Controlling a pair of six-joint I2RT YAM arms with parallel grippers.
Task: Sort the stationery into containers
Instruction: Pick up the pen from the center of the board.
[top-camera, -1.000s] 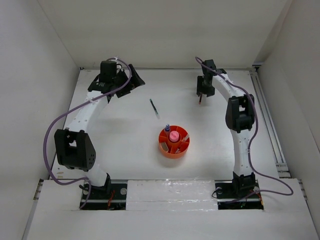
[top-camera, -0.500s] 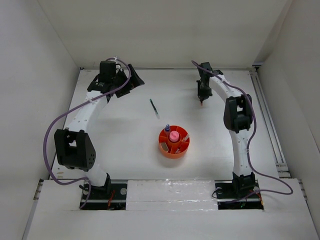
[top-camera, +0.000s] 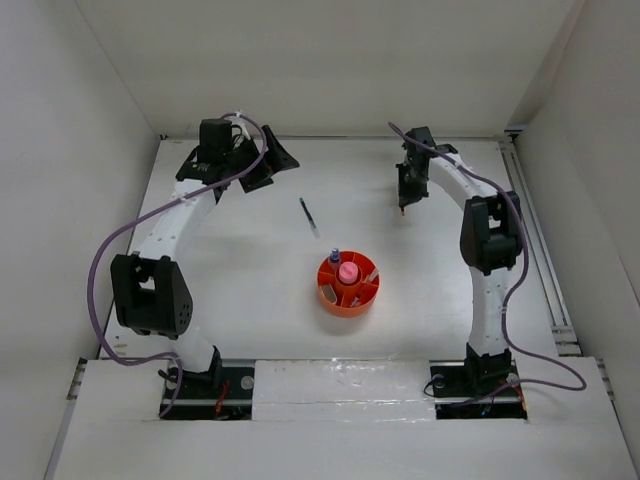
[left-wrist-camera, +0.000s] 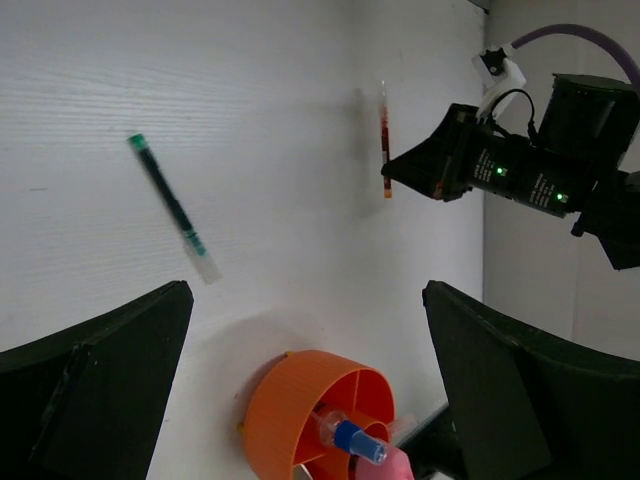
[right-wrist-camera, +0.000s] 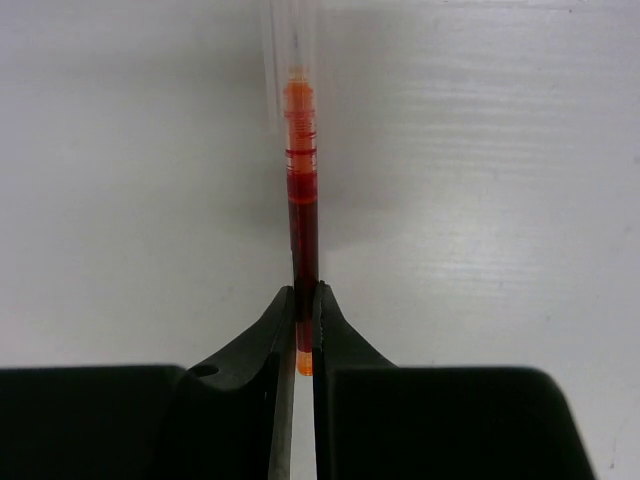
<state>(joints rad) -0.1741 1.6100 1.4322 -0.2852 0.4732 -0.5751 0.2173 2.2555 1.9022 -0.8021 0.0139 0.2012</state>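
Observation:
My right gripper (top-camera: 403, 196) is shut on a red pen (right-wrist-camera: 303, 215) near its orange end, at the table's far right; the pen (left-wrist-camera: 384, 135) points away from the jaws. A dark pen (top-camera: 309, 217) with a green end (left-wrist-camera: 172, 207) lies alone on the table left of centre. The round orange tray (top-camera: 330, 298) stands mid-table. A pink tube (top-camera: 348, 271) stands in its central cup and a clear bottle with a blue cap (left-wrist-camera: 352, 440) in an outer compartment. My left gripper (top-camera: 277, 160) hangs open at the far left, holding nothing.
White walls enclose the table on three sides. A metal rail (top-camera: 535, 240) runs along the right edge. Both arm bases sit at the near edge, with purple cables looping beside each arm.
My right gripper has shut on the red pen and shifted slightly with it. The left gripper has moved a little to the right, still open.

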